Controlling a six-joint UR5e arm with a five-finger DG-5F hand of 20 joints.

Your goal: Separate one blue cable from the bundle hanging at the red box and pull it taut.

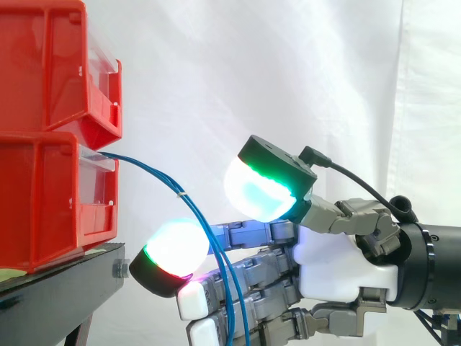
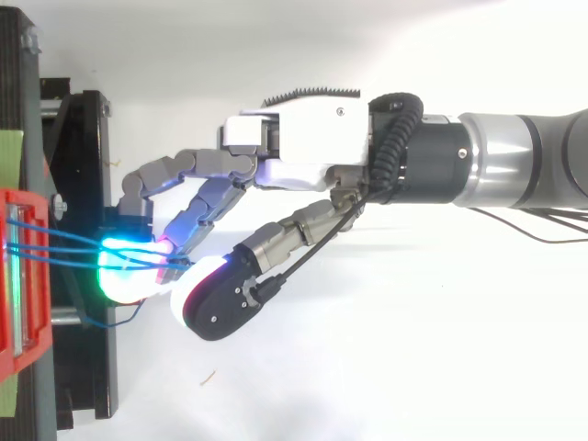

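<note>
The blue cables (image 1: 180,193) arc from the red box (image 1: 50,202) down across the hand's (image 1: 331,267) spread fingers (image 1: 173,249), none pinched.

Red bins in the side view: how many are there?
2. The upper bin sits at top left, stacked on the lower bin, which stands on the black stand and has the blue cables coming out of its front. Others may lie beyond the frame.

Two red plastic bins (image 1: 50,79) are stacked on one black stand (image 1: 57,292). At least two thin blue cables (image 1: 155,175) leave the lower bin's front edge; overlap hides the exact count. One small white tie (image 1: 184,194) binds them.
</note>
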